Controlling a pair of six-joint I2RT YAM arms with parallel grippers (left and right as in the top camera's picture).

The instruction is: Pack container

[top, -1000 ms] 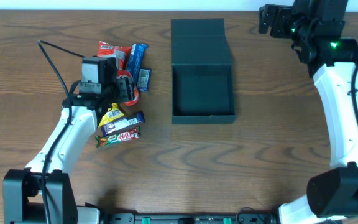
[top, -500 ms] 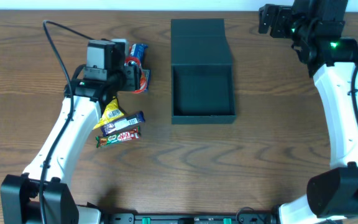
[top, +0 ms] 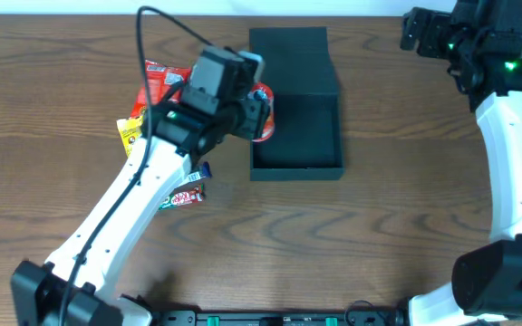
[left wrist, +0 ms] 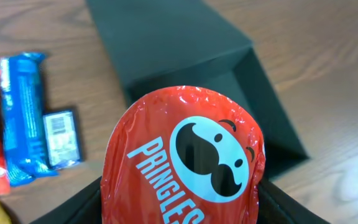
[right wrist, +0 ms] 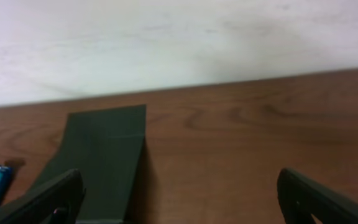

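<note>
My left gripper [left wrist: 179, 208] clamps a red Pringles can [left wrist: 185, 149] over the left edge of the black container [top: 297, 169]. My right gripper [right wrist: 179, 193] hangs wide open, empty.

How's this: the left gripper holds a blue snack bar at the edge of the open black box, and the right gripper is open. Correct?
Not quite: the left wrist view shows the left gripper holding a red Pringles tub, not a blue bar. The rest stands: edge of the black box, right gripper open.
</note>
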